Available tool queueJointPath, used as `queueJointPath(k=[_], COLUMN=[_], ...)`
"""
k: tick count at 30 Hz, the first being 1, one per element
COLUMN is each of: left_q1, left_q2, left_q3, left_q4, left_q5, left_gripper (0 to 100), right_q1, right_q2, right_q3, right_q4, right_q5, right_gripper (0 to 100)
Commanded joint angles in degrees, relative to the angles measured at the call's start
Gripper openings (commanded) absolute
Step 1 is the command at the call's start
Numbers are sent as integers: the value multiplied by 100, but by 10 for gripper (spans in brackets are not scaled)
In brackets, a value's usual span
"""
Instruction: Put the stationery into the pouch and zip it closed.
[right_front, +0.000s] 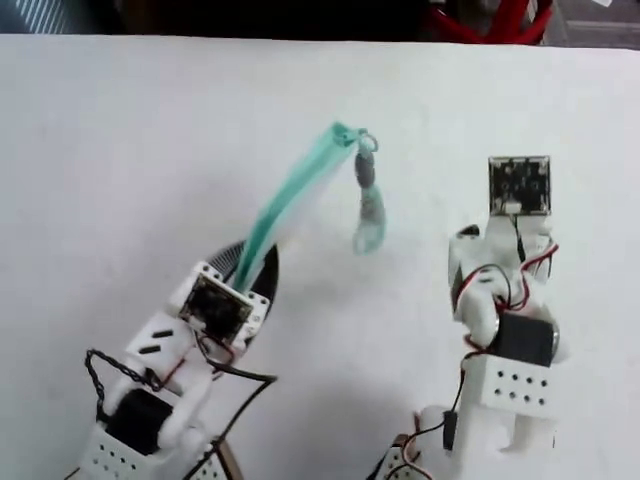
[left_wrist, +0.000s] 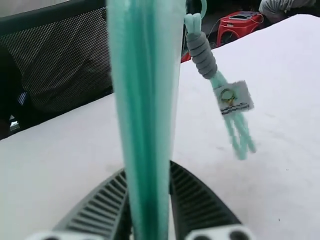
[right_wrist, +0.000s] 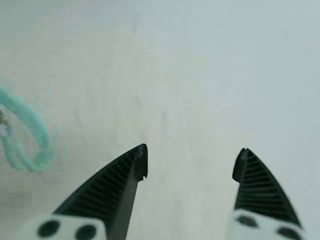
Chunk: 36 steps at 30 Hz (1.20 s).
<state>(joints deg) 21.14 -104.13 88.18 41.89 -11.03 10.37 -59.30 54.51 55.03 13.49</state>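
Note:
A teal pouch (right_front: 295, 195) is lifted off the white table (right_front: 120, 150), seen edge-on and slanting up toward the back. My left gripper (right_front: 252, 268) is shut on its lower end; in the left wrist view both fingers (left_wrist: 200, 202) press the pouch (left_wrist: 145, 100) between them. From its top corner hangs a teal cord (right_front: 368, 205) with a grey bead and a small tag (left_wrist: 233, 97). My right arm (right_front: 505, 300) sits to the right of the pouch. Its gripper (right_wrist: 192, 155) is open over bare table, with the cord's loop (right_wrist: 25, 135) off to one side.
The table's far edge runs along the back, with a red object (right_front: 490, 20) beyond it. A dark mesh surface (left_wrist: 55, 60) stands behind the table in the left wrist view. Cables (right_front: 110, 370) trail from the arm bases at the front.

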Motion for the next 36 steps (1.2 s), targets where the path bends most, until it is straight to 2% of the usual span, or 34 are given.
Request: queueJointPath(k=[1, 4, 8, 14, 19, 22, 25, 30, 36], left_q1=[-22, -22, -66, -136, -927, -1068, -716, -215, -127], left_q2=[-48, 75, 1226, 4259, 5842, 5974, 6062, 7029, 8400], left_q3=[-519, -527, -844, -3244, -4554, -4580, -4176, -3622, -3833], left_q4=[141, 114, -334, -527, -993, -1371, -1653, -2673, -2989], left_q5=[-334, -703, -1073, -1644, -2233, -2611, -2840, -2840, -2840], left_gripper=[23, 24, 24, 24, 24, 24, 25, 26, 26], right_q1=[40, 84, 84, 92, 92, 92, 92, 251, 585], right_q2=[-321, -382, -400, -435, -435, -435, -435, -435, -418], right_q3=[721, 1248, 1776, 2251, 2365, 2365, 2365, 2435, 2488], right_q4=[-664, -1226, -1552, -2167, -2290, -2290, -2299, -2466, -2703], right_q5=[-53, -53, -88, -97, -97, -97, -97, -97, -105], right_gripper=[217, 188, 185, 183, 180, 180, 180, 180, 180])
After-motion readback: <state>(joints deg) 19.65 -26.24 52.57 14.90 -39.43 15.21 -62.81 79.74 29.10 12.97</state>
